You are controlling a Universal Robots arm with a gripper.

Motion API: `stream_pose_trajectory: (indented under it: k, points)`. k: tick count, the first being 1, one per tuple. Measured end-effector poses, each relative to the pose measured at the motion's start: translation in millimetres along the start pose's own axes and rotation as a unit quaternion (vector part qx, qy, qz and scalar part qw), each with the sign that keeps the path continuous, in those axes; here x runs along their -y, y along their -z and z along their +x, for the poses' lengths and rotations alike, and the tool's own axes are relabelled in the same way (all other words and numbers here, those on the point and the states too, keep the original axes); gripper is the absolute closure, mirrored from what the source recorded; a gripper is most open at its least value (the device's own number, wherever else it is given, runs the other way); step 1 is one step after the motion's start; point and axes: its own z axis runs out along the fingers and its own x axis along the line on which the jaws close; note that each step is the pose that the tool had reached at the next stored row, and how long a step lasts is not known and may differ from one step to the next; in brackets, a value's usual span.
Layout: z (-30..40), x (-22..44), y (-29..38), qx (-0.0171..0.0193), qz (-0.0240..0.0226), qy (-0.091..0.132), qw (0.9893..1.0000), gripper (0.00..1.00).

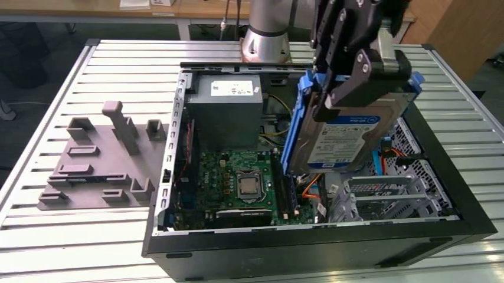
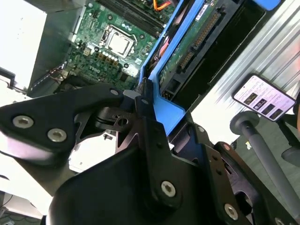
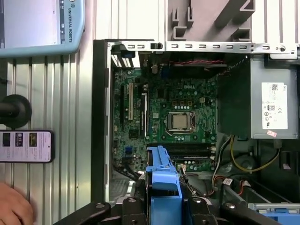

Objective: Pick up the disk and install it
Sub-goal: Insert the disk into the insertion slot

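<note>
Exterior view: the arm's black gripper [image 1: 344,88] is clamping the disk [image 1: 352,138] by its upper end, fingers closed against the drive's two faces, and is holding it on edge over the open computer case [image 1: 315,239]. The silver drive, its white-and-blue label facing the camera, is sitting in its blue carrier [image 1: 293,127] and leaning slightly. Its lower end is hanging between the green motherboard [image 1: 228,177] and the silver drive cage [image 1: 393,188] on the exterior view's right. Whether that end is touching anything inside cannot be told.

The grey power supply [image 1: 228,112] is standing in the far part of the case, beyond the motherboard's processor socket [image 1: 249,186]. The case is lying on its side on a slatted metal table [image 1: 79,236], with a grey moulded fixture [image 1: 94,159] lying beside it on the exterior view's left.

In the second wrist view, the gripper [image 2: 154,117] is pinching the carrier's blue end [image 2: 171,110], and the drive's green circuit-board underside [image 2: 187,51] is running off toward the motherboard [image 2: 117,37].

In the first wrist view, the carrier [image 3: 163,187] is showing between the gripper's black fingers [image 3: 194,208], with the motherboard [image 3: 178,93] and power supply [image 3: 274,103] beyond it. A phone [image 3: 26,146] is lying on the table outside the case, a person's hand [image 3: 14,206] is showing near it, and a teach pendant [image 3: 42,23] is lying further along.
</note>
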Motion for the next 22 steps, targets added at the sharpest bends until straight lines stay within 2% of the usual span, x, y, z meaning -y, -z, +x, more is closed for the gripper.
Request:
stream_pose_trajectory:
  k: [7, 13, 18, 19, 22]
  points:
    - [3.5, 27.7, -1.7, -0.0001, -0.0003, 0.0, 1.0, 0.64]
    - [10.4, 41.1, -3.5, 0.0, -0.0004, 0.0, 1.0, 0.64]
    - [10.7, 59.4, -5.2, 0.0, -0.0015, 0.0, 1.0, 0.64]
    - [10.7, 61.6, -5.4, 0.0, -0.0016, 0.0, 1.0, 0.64]
    - [13.0, 62.2, -5.6, 0.0, -0.0017, 0.0, 1.0, 0.64]
